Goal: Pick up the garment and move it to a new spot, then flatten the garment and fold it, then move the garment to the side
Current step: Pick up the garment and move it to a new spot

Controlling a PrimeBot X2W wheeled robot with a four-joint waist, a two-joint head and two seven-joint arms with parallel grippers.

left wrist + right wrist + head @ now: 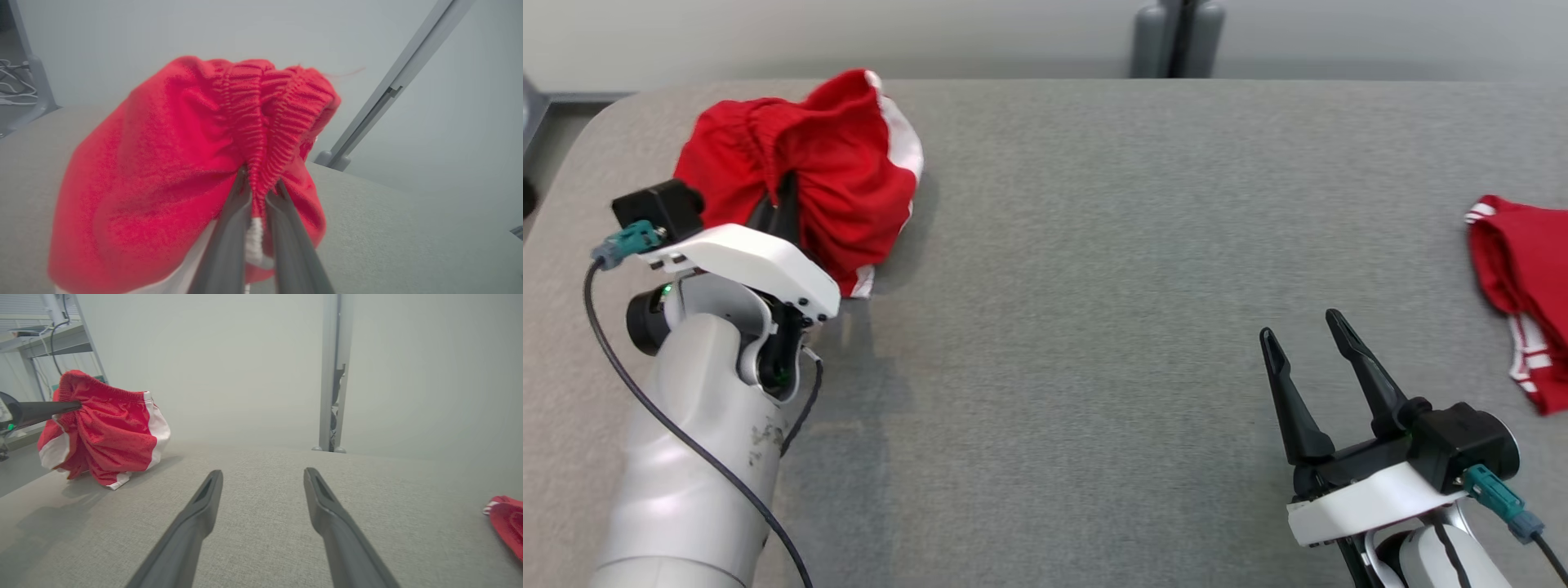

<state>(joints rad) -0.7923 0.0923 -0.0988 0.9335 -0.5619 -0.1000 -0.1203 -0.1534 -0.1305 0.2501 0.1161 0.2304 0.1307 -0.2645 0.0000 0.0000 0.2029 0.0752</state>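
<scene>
My left pincer (260,181) is clenched on the gathered waistband of the red garment (163,163). In my left wrist view its fingertips are buried in the ribbed elastic, so I see only the two shafts. From my head the bunched cloth and my own white wrist housing cover nearly all of that pincer; parts of both dark fingers show. The garment, red shorts with white side stripes, hangs in a crumpled bundle at the far left corner of the table (1094,245). Its lower hem reaches down to the surface, though I cannot tell whether it rests there or just clears it. The left wrist view is blurred.

My right pincer (1303,328) is released, its two fingers spread wide over bare table near the front right, touching nothing.

I count two red pieces of clothing: the one I grip, and a second red garment (1523,278) with white trim lying flat at the right edge, cut off by the frame so its full shape is unclear. One grey post (1176,37) stands behind the table's far edge, its top cropped.
</scene>
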